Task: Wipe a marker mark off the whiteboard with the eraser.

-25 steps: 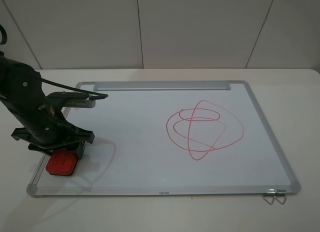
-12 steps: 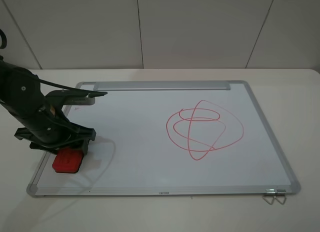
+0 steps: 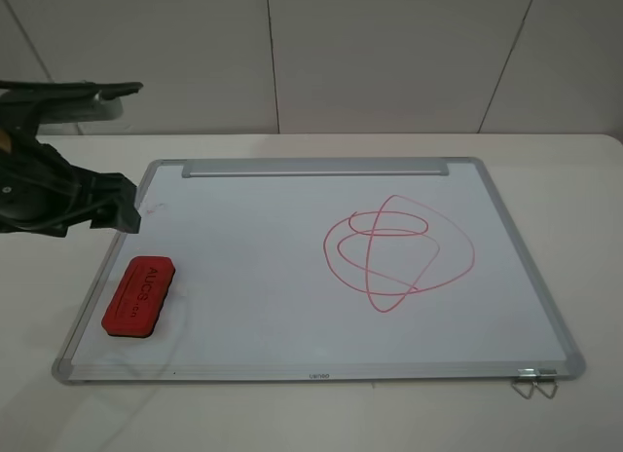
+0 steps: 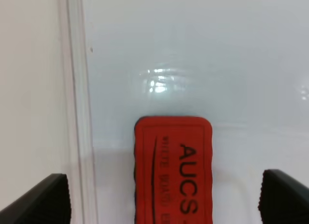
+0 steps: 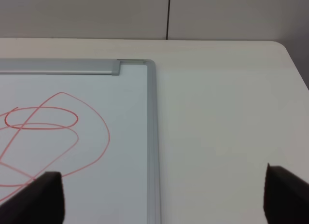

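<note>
The red eraser [image 3: 139,295] with dark "AUCS" lettering lies flat and free on the whiteboard [image 3: 282,277] near its front left corner. My left gripper [image 3: 92,207] hangs above the board's left edge, raised clear of the eraser and open. In the left wrist view the eraser [image 4: 174,168] lies below and between the wide-apart black fingertips [image 4: 46,201], touching neither. The small boxy red scribble does not show; only a faint speck [image 3: 152,209] marks the board near the left frame. My right gripper [image 5: 164,197] is open, over the board's right frame [image 5: 151,137] and the table, holding nothing.
A larger red drawing of overlapping ovals [image 3: 399,252] fills the board's right half. A silver tray strip [image 3: 311,167] runs along the far edge. A metal clip [image 3: 533,382] sticks out at the front right corner. White table [image 3: 584,179] surrounds the board.
My left gripper let go of the eraser, then rose and drew back toward the far left. The eraser, slid slightly right beforehand, now lies uncovered on the board.
</note>
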Robot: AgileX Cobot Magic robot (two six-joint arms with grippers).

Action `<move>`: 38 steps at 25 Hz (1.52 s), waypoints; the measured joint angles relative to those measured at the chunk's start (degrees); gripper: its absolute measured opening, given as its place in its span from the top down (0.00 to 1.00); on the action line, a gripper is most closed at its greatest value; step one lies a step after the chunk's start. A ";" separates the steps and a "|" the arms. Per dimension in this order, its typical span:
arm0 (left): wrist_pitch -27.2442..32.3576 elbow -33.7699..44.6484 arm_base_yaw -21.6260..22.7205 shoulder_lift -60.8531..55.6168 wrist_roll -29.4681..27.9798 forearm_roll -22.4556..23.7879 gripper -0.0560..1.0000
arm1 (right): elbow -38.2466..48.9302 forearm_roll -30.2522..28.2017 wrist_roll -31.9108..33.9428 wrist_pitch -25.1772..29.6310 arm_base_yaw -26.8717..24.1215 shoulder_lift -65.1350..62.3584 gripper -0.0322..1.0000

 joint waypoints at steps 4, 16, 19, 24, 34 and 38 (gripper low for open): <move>4.34 0.03 1.67 -12.04 2.56 0.23 0.21 | 0.00 0.00 0.00 0.00 0.00 0.00 0.28; 24.72 1.22 1.94 -49.69 4.43 1.55 0.21 | 0.00 0.00 0.00 0.00 0.00 0.00 0.28; 26.39 6.04 1.94 -58.00 4.61 1.40 0.21 | 0.00 0.00 0.00 0.00 0.00 0.00 0.28; 30.70 9.64 1.94 -65.32 7.18 -2.59 0.21 | 0.00 0.00 0.00 0.00 0.00 0.00 0.28; 32.55 10.96 1.94 -72.45 14.32 -6.22 0.21 | 0.00 0.00 0.00 0.00 0.00 0.00 0.28; 32.30 11.04 1.94 -72.45 14.58 -6.22 0.21 | 0.00 0.00 0.00 0.00 0.00 0.00 0.28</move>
